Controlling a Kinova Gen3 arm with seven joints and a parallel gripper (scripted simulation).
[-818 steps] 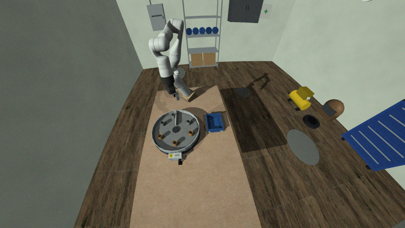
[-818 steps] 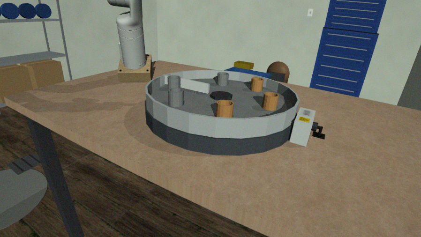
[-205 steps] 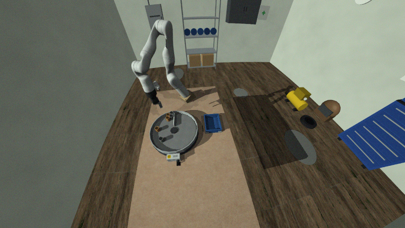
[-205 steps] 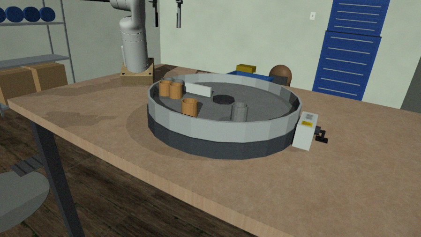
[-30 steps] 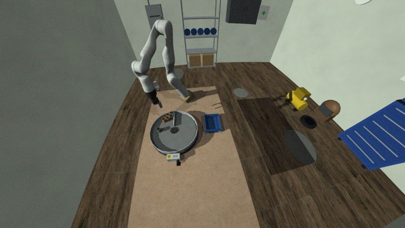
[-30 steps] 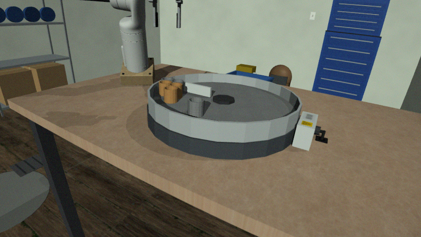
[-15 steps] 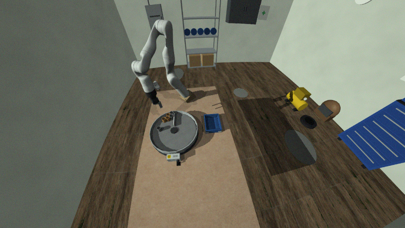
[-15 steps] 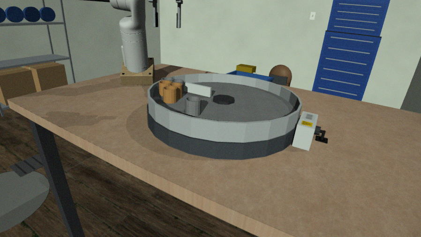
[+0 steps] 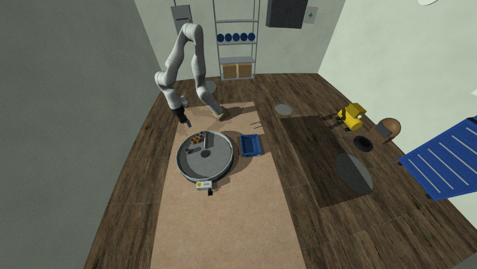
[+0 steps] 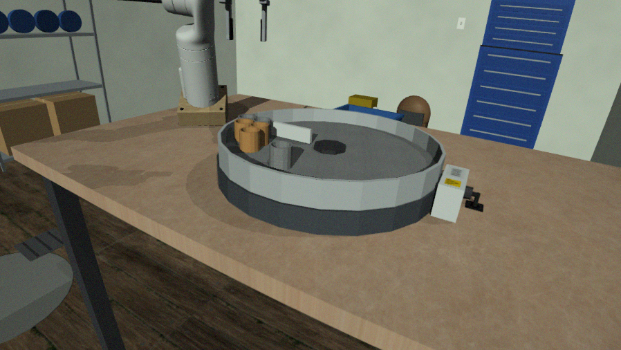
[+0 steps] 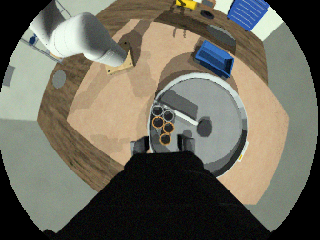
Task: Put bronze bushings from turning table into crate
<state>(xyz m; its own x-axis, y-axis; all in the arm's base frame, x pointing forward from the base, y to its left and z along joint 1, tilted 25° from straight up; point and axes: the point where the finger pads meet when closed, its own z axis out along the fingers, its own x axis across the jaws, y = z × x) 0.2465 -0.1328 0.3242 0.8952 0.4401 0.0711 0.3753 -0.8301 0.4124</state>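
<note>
In the top view, the gripper [image 9: 188,124] [image 10: 246,39] [image 11: 163,141] hangs near the tabletop's [image 9: 227,217] [image 10: 499,269] [image 11: 110,110] far left corner, its two fingers spread wide with nothing between them, well above the turning table [image 9: 213,168] [image 10: 347,191] [image 11: 229,114]. That table stands between the left and right edges, toward the far end. A lone steel bushing [image 9: 187,151] [image 10: 280,155] stands upright in its left part, apart from the others.

Next come three bronze bushings [image 9: 197,140] [image 10: 249,140] [image 11: 163,126], upright in a tight cluster inside the rim on the side toward the far left corner. They are well below the hand; the wrist view shows the nearest one framed between the fingertips and the other two just beyond. A steel pair [image 9: 201,136] [image 10: 263,119] [image 11: 163,113] stands beside the bronze ones, toward the far edge, next to the pale divider [image 9: 205,141] [image 10: 292,131] [image 11: 186,117].

The arm's base [image 9: 214,116] [image 10: 191,117] [image 11: 111,71] sits by the far edge. Rightmost, the blue crate [image 9: 250,135] [image 10: 377,113] [image 11: 214,56] rests near the right edge, beside the turning table and apart from it.
</note>
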